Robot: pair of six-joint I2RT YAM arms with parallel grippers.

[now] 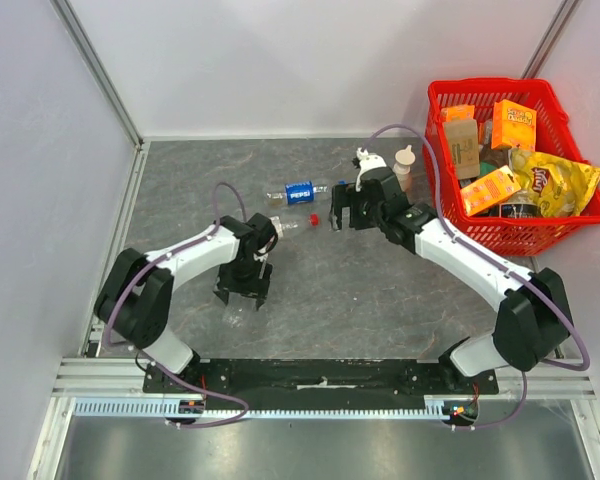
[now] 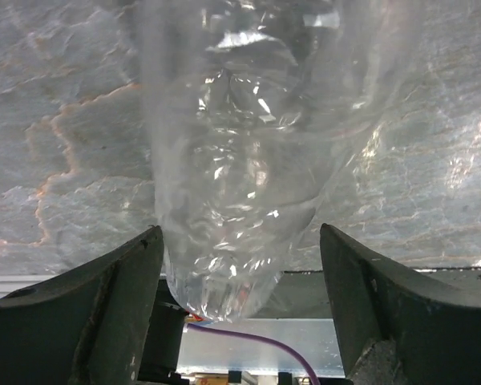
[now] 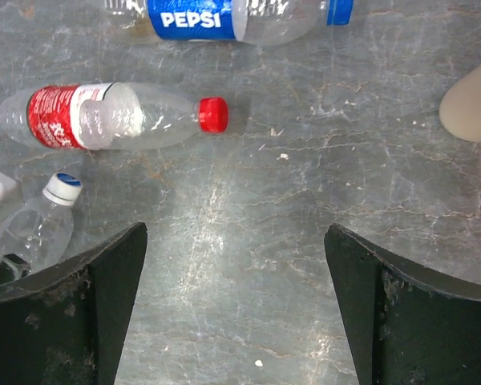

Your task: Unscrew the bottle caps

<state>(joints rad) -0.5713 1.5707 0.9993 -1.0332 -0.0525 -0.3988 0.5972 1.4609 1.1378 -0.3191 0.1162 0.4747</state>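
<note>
My left gripper [image 2: 240, 233] stands wide, one finger on each side of the unlabelled bottle [image 2: 232, 160] at near left, its white cap [image 3: 64, 188] on. My right gripper [image 3: 234, 233] gapes empty, just near of the capped red-label bottle [image 3: 104, 119]. The Pepsi bottle [image 3: 224, 16] lies farther.

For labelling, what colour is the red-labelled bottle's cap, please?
Red cap; right wrist view shows it best.

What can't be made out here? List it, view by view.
Left wrist: cap end of the unlabelled bottle, cut off by the top edge.
Right wrist: far side of the Pepsi bottle, cut by the top edge.
Top external: label of the red-label bottle, behind the left arm.
</note>
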